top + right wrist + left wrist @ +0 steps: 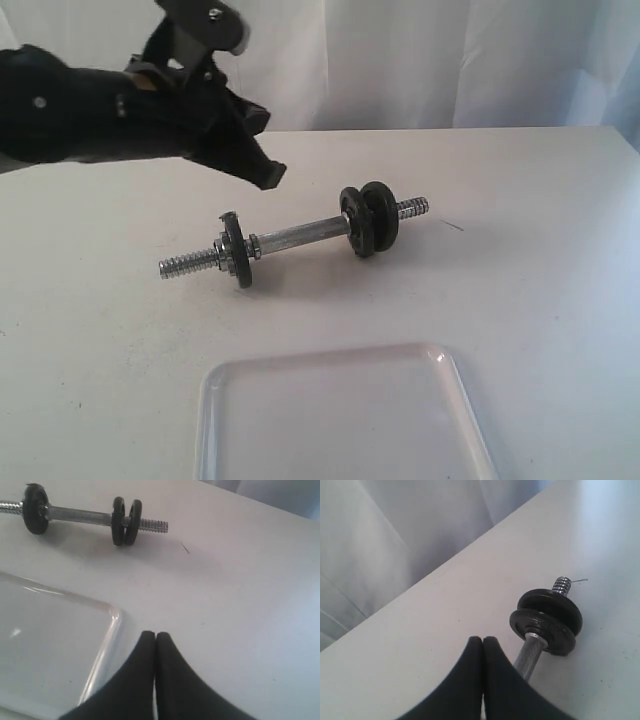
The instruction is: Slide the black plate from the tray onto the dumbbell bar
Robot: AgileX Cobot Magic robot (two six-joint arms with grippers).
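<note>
Only its wrist view shows the right end effector (155, 636): closed, empty. The left end effector (268, 180), also closed and empty, tilts down above the dumbbell bar (300, 237).

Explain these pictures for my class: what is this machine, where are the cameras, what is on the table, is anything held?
A robot with two arms, each ending in a pincer-like gripper. One picture looks on from outside; two come from wrist cameras. On the table lies a dumbbell bar with two black plates near one end and a black disc near the other. The tray shows nothing inside. The left gripper, raised above the table, and the right gripper, near the tray, are shut and hold nothing.
</note>
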